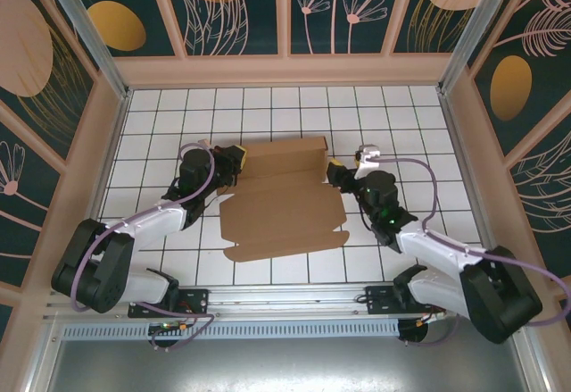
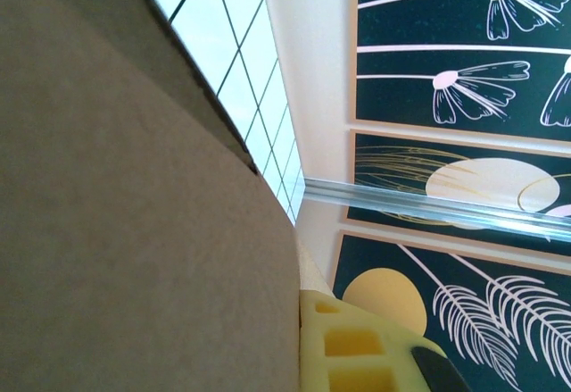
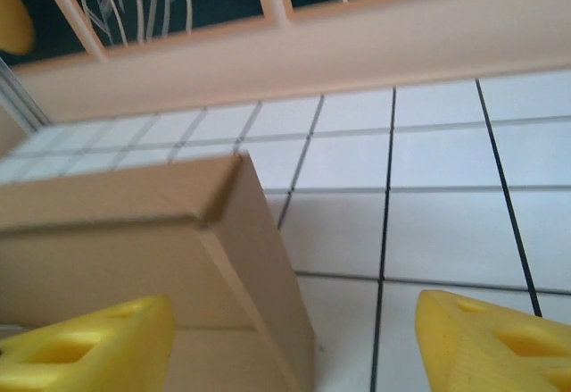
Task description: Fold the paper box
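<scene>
The paper box (image 1: 284, 218) is brown corrugated cardboard lying mid-table, its near part flat and its far part (image 1: 285, 154) folded up into a raised wall. My left gripper (image 1: 230, 162) is at the left end of that wall. In the left wrist view a cardboard panel (image 2: 134, 231) presses flat against one yellow finger (image 2: 357, 347) and hides the other, so the jaws are shut on it. My right gripper (image 1: 332, 173) is at the wall's right end. It stands open (image 3: 294, 347), and the box's folded corner (image 3: 241, 258) lies between its yellow fingers without touching either.
The white tiled table (image 1: 401, 124) is ringed by low beige walls (image 1: 285, 70) with dark patterned panels. An aluminium post (image 2: 428, 204) stands at the far corner. Bare tiles (image 3: 446, 231) lie to the right of the box.
</scene>
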